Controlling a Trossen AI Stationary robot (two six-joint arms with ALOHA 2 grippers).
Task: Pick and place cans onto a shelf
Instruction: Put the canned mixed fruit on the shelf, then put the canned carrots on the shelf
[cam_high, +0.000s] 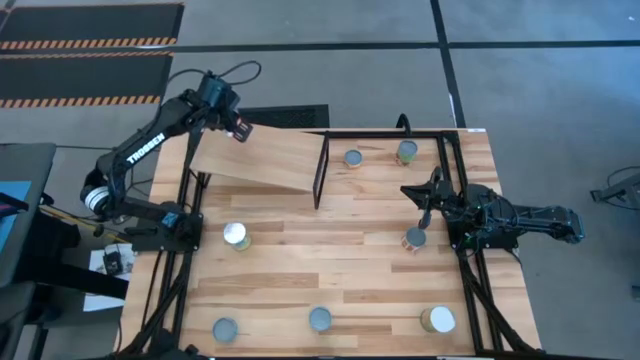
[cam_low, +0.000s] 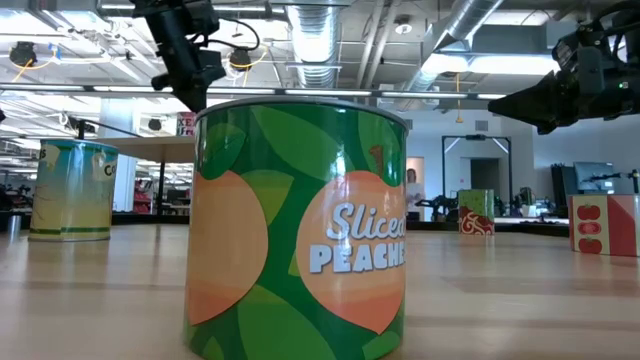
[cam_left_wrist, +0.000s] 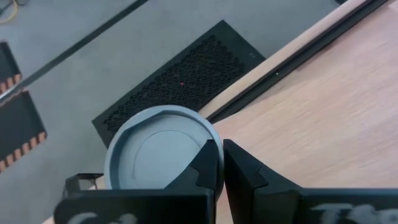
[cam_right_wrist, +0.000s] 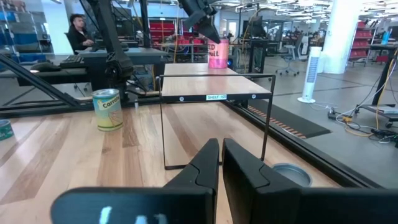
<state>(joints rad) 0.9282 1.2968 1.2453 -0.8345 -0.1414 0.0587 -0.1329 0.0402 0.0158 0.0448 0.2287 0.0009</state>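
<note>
A pink-red can (cam_right_wrist: 214, 54) with a grey top (cam_left_wrist: 155, 155) stands upright on the level light-wood shelf (cam_high: 265, 155) at its far left corner. My left gripper (cam_left_wrist: 221, 163) is shut right over that can's top edge; it also shows in the high view (cam_high: 236, 128) and the right wrist view (cam_right_wrist: 210, 28). My right gripper (cam_right_wrist: 221, 163) is slightly open and empty, above the table near its right edge (cam_high: 412, 192). A grey-topped can (cam_high: 415, 238) stands just to its near side but does not show in the right wrist view (cam_right_wrist: 290, 175). My left gripper's shut fingertips (cam_left_wrist: 210, 155) stand at the rim (cam_left_wrist: 208, 134) of the can's top, coming from above and pointing down. I cannot tell whether they touch it. The can stands upright on the shelf board.
Two cans (cam_high: 352, 158) (cam_high: 406, 152) stand at the far right beside the shelf's black frame (cam_high: 322, 170). One can (cam_high: 235, 235) stands mid-left. Three stand along the near edge, one of them a wider cream-topped can (cam_high: 438, 319). A peaches can (cam_low: 300, 220) fills the low view.
</note>
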